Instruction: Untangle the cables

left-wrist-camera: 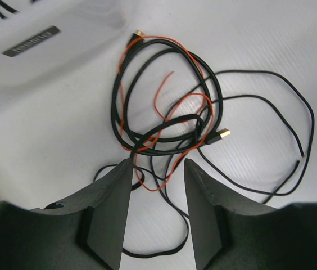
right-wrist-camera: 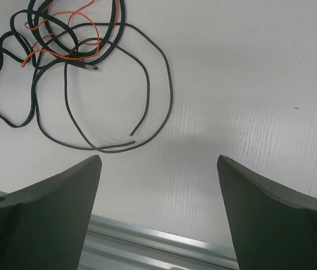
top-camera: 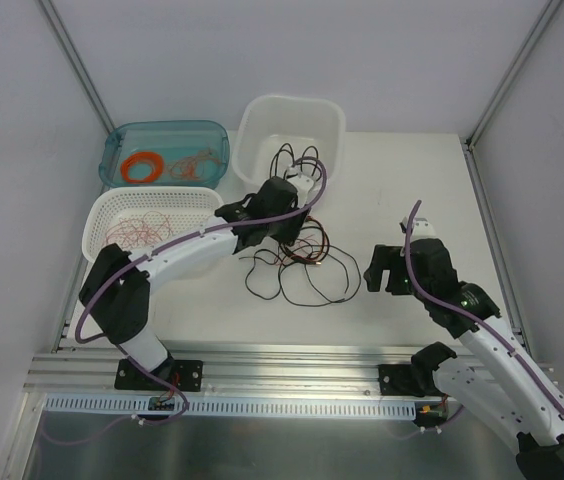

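Thin black, red and orange cables (top-camera: 297,250) tangled on white table (top-camera: 412,180). Left gripper (left-wrist-camera: 158,163) parted over strands, nothing pinched; right gripper (right-wrist-camera: 158,158) wide open, empty. Risk: closing on several strands tightens knot

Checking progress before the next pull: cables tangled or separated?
Tangled. In the left wrist view the cables lie in one heap, black and orange strands crossing and looping over one another.

Looks like a robotics lab cell: 2 arms (top-camera: 177,255) (top-camera: 482,340) bolted to an aluminium rail (top-camera: 282,372), white table (top-camera: 412,190), plain panel walls (top-camera: 312,50).
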